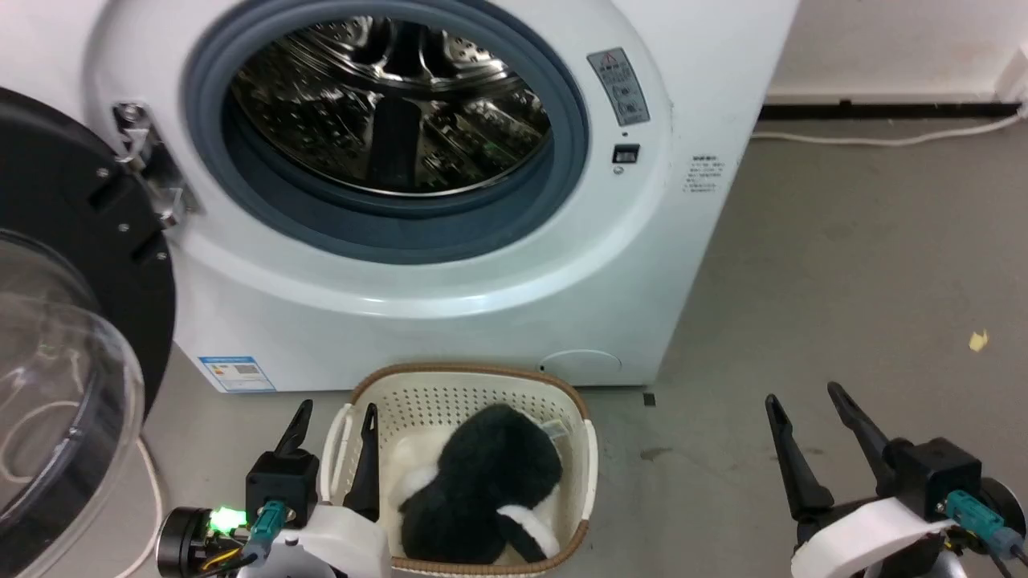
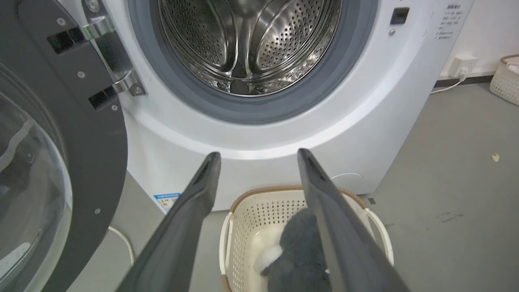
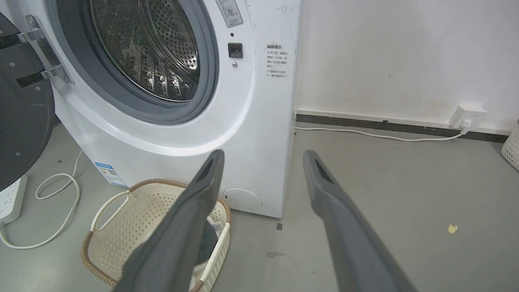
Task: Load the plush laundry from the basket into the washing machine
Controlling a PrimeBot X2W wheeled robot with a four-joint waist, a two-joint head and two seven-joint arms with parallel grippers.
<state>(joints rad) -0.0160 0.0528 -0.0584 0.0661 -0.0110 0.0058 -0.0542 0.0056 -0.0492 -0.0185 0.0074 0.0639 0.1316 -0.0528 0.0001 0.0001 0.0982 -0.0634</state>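
The washing machine (image 1: 450, 305) stands at the far side of the grey floor (image 1: 843, 265); its door (image 1: 80, 265) is swung wide open to the left, and the shiny steel drum (image 1: 385, 104) shows behind the grey-ringed round opening. The basket (image 1: 474, 385) sits on the floor just in front of the machine's lower panel, near its middle; the plush laundry (image 1: 490, 490) lies inside it, a fluffy black bundle with white patches, taking up the right and near part and leaving the cream bottom bare at the left and far side. The left hand (image 1: 338, 408) hovers at the basket's left edge, its two dark fingers apart and holding nothing; one finger is outside the left handle, and the other stands over the basket's left wall, close to the plush; whether it touches cannot be told. The right hand (image 1: 803, 393) is held over bare floor well to the right of the basket, its fingers likewise spread and empty. A white cable (image 1: 883, 140) runs along the foot of the far wall to a socket (image 3: 468, 113); a small yellow scrap (image 1: 977, 341) lies on the floor at the right; a second pale basket (image 2: 505, 79) stands far off to the right by the wall.
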